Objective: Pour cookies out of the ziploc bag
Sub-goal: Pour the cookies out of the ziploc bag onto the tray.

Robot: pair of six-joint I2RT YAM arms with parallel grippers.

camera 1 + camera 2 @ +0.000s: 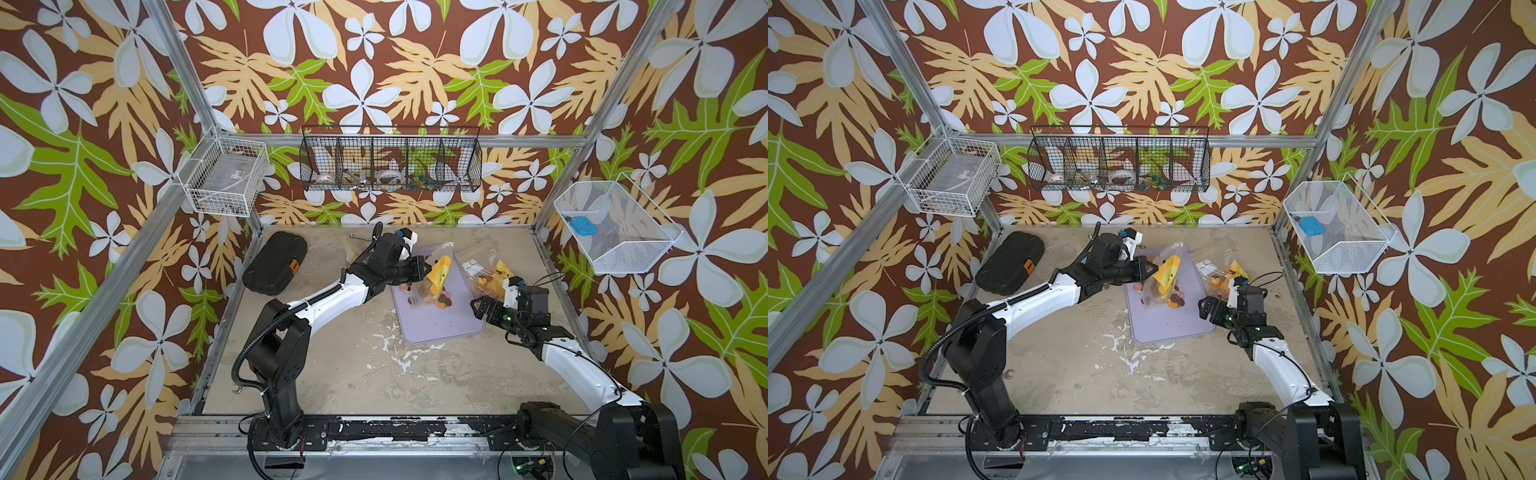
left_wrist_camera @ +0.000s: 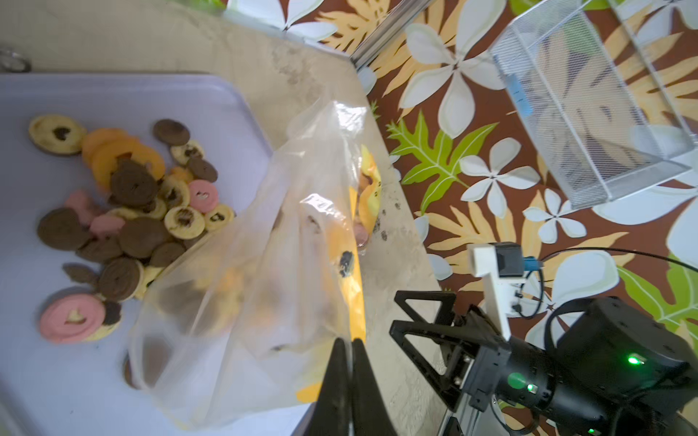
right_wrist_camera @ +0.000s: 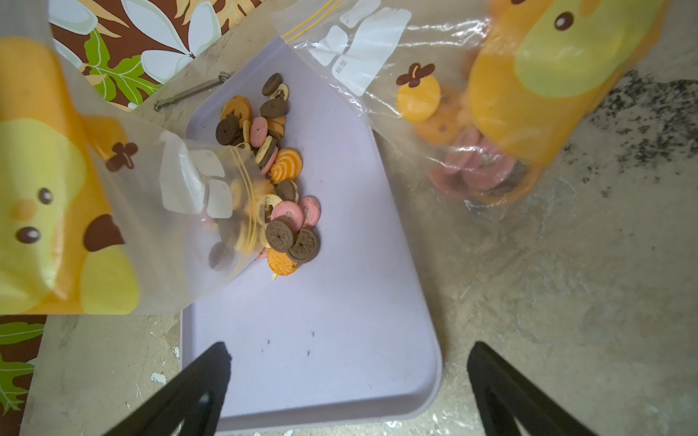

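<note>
Handling: we judge the ziploc bag (image 1: pixel 434 274) limp, slippery; hold its closed end, where the left gripper (image 2: pixel 347 343) pinches it above the tray (image 3: pixel 321 358). Brittle cookies (image 2: pixel 132 211) lie heaped there; the right gripper (image 3: pixel 349 347) gapes empty.

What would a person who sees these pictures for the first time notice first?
The eye goes first to the heap of brown, orange and pink cookies on the lilac tray, at the mouth of the tipped ziploc bag that the left pincer grips. A second bag with cookies inside lies beside the tray, near the open right pincer. Loud flowered wallpaper stands behind and on both sides.
</note>
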